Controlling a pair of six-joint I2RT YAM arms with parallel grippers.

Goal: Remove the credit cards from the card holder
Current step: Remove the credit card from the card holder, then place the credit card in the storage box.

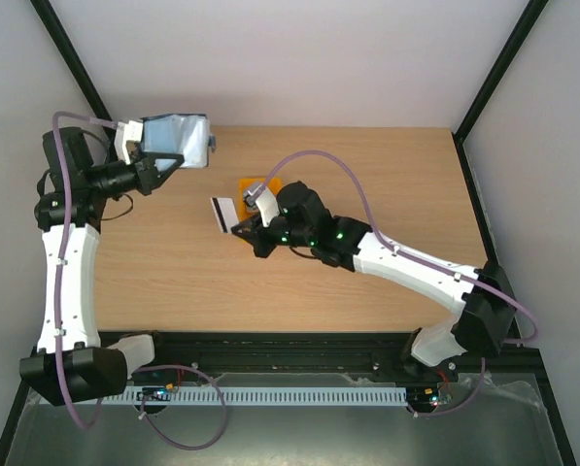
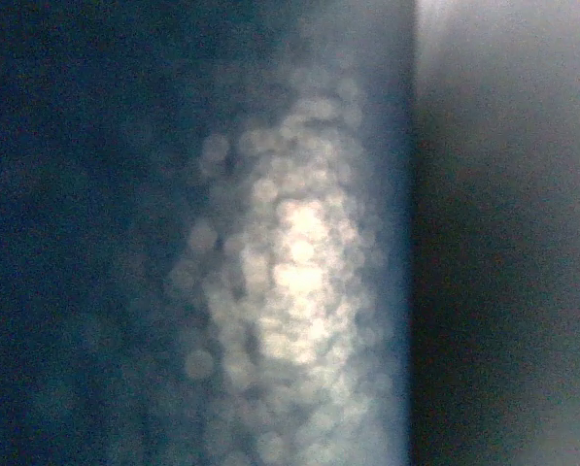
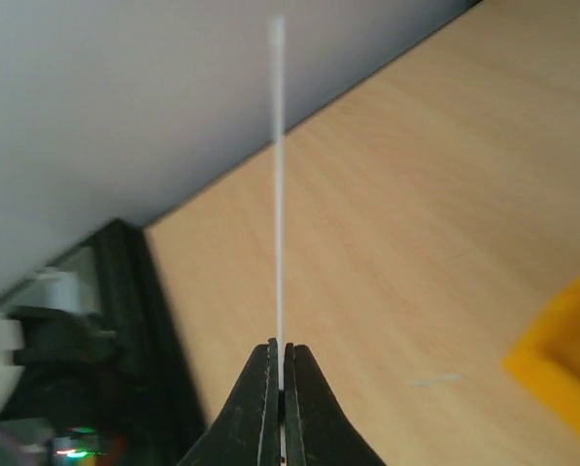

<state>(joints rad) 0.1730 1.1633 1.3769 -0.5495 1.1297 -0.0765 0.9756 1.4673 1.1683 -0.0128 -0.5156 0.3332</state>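
Note:
The card holder (image 1: 178,139), dark blue with a paler shiny inside, is held off the table at the far left. My left gripper (image 1: 159,165) is shut on its near edge. In the left wrist view the card holder (image 2: 270,262) is a blurred blue-grey surface that hides the fingers. My right gripper (image 1: 241,230) is shut on one credit card (image 1: 221,214), white with a dark stripe, held above mid-table. The right wrist view shows that credit card (image 3: 279,194) edge-on as a thin white line rising from the closed gripper (image 3: 282,354). No other cards are visible.
An orange bin (image 1: 258,186) sits on the wooden table (image 1: 367,175) just behind the right gripper, and it shows at the right edge as the bin (image 3: 562,359) in the right wrist view. Black frame posts and white walls enclose the table.

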